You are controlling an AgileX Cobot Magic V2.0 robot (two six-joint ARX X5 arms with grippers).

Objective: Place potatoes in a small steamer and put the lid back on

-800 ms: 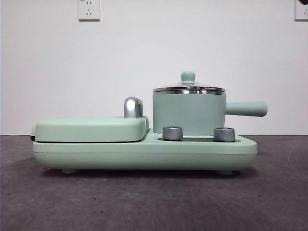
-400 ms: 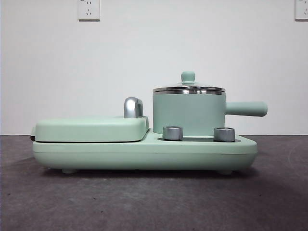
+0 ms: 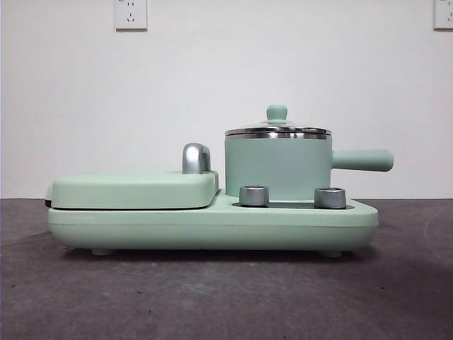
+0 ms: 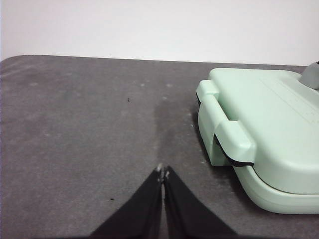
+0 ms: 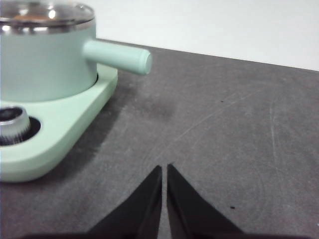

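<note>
The small steamer (image 3: 277, 168), a mint-green pot with a straight side handle (image 3: 362, 160), stands on the right of the appliance base (image 3: 212, 223). The glass lid (image 3: 277, 130) with its green knob sits on the pot's steel rim. In the right wrist view a faint orange-brown patch shows through the lid (image 5: 45, 15) of the steamer (image 5: 45, 59); the potatoes are otherwise hidden. My right gripper (image 5: 164, 168) is shut and holds nothing, low over the table beyond the pot's handle. My left gripper (image 4: 163, 172) is shut and holds nothing, over bare table beside the appliance's other end.
A flat mint-green griddle lid (image 3: 134, 190) with a chrome handle (image 3: 195, 158) covers the base's left half; its end also shows in the left wrist view (image 4: 269, 114). Two steel dials (image 3: 254, 195) (image 3: 330, 197) stand in front of the pot. Dark grey table (image 3: 226, 297) lies all around.
A small dark arm tip at the front view's top right corner one second ago has left the picture. The pot, lid and appliance have not moved.
</note>
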